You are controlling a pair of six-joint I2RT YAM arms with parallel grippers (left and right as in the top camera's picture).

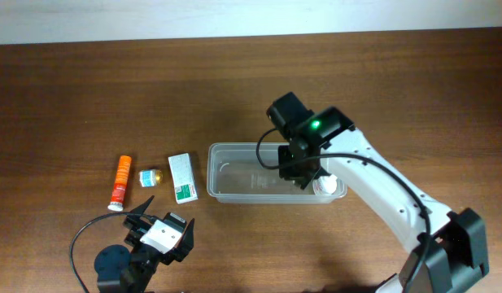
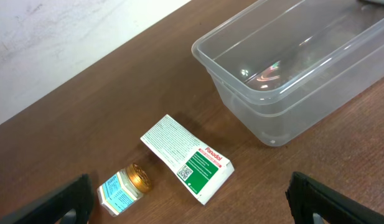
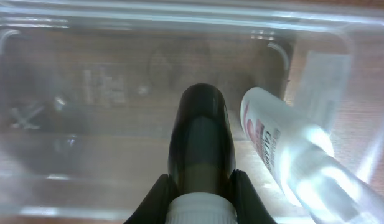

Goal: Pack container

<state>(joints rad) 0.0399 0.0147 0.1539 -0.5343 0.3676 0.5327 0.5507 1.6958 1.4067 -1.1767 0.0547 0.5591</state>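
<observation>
Right gripper (image 3: 201, 188) clamps a dark bottle (image 3: 200, 134) above the container (image 1: 234, 175) floor; white bottle (image 3: 285, 158) at three o'clock. Left gripper (image 2: 198, 202) spread, empty.

I see the right gripper (image 1: 306, 174) over the container's (image 1: 234, 174) right end; carton (image 1: 183, 177), small jar (image 1: 149, 177) and orange tube (image 1: 120, 182) lie left of it.

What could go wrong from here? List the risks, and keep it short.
1. The right gripper holds a dark bottle low inside the container, close beside a white bottle standing there. Once released, it may roll against that one.
2. The gripper is above the container's walls, so moving lower could catch the rim and drag the tub.
</observation>
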